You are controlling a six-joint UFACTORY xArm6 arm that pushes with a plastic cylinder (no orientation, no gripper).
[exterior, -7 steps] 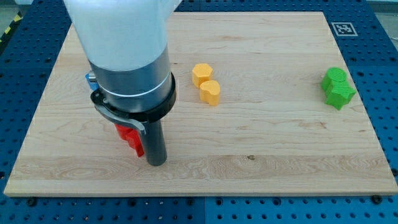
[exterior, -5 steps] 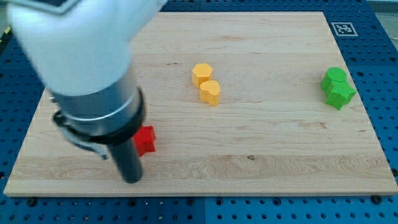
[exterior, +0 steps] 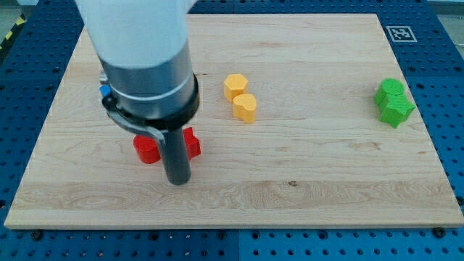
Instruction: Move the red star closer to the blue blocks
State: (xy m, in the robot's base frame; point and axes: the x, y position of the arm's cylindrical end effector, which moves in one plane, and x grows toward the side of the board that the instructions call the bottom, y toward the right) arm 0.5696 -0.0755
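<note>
On the near left of the board, my tip (exterior: 177, 180) rests just in front of two red blocks; it is a bare rod, gripping nothing. A red cylinder-like block (exterior: 146, 150) sits left of it, the red star (exterior: 191, 142) right, partly hidden. A sliver of blue block (exterior: 106, 90) shows behind my arm, so the push seems unfinished. Two yellow blocks (exterior: 240, 98) lie farther right, green blocks (exterior: 394, 103) far right, neither in the way.
</note>
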